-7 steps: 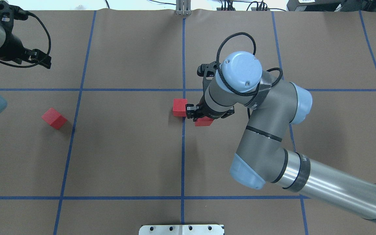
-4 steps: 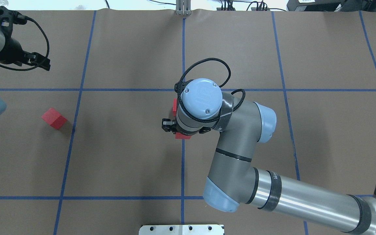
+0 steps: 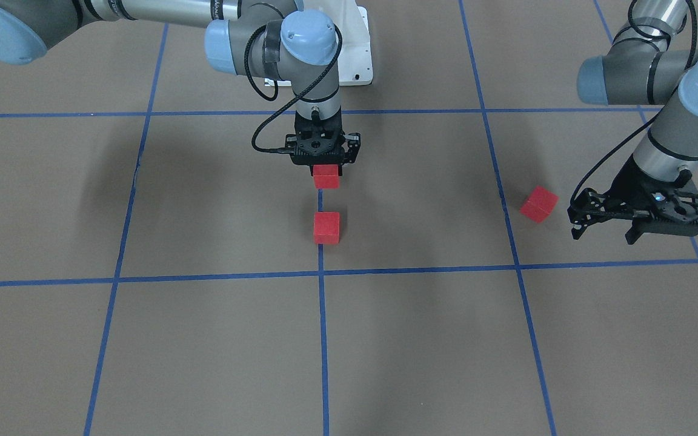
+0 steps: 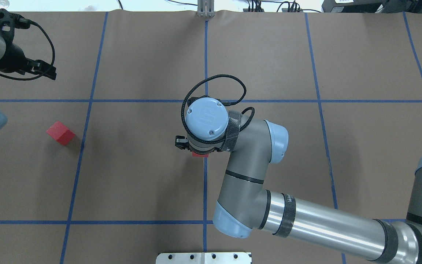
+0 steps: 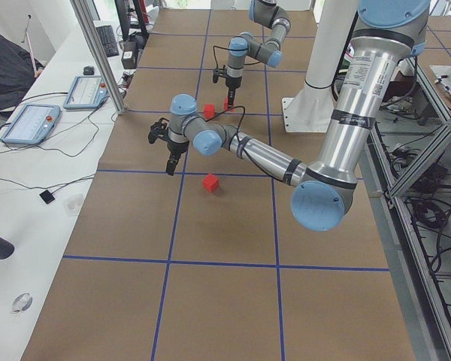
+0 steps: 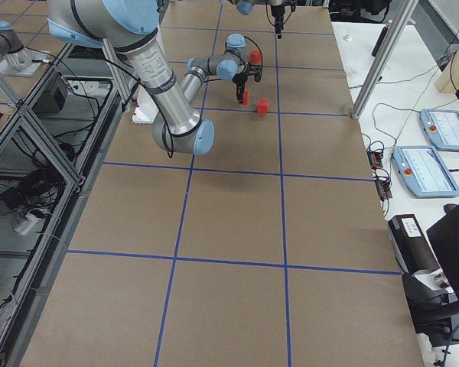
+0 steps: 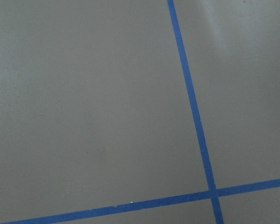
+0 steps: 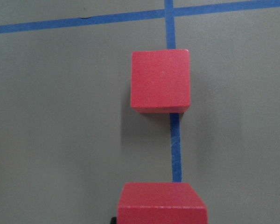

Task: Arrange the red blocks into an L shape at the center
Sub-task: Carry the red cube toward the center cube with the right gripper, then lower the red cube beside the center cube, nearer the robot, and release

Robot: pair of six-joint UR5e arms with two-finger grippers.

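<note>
My right gripper [image 3: 326,169] is shut on a red block [image 3: 326,179] and holds it over the central blue line, low over the brown surface. A second red block [image 3: 326,227] sits on that line, a short gap beyond it. In the right wrist view the second block [image 8: 161,80] lies ahead of the held block [image 8: 162,203]. In the overhead view my wrist hides the second block; only a sliver of the held block [image 4: 200,154] shows. The third red block [image 4: 60,132] lies far left, beside my open, empty left gripper [image 3: 602,236].
Blue tape lines [image 4: 205,55] divide the brown surface into grid squares. A white mounting plate [image 4: 203,257] sits at the near edge. The left wrist view shows only bare surface and a tape crossing [image 7: 212,192].
My right arm has carried its red block leftward and toward the robot, from right of the central block to the central line on that block's near side. The left arm has barely moved.
</note>
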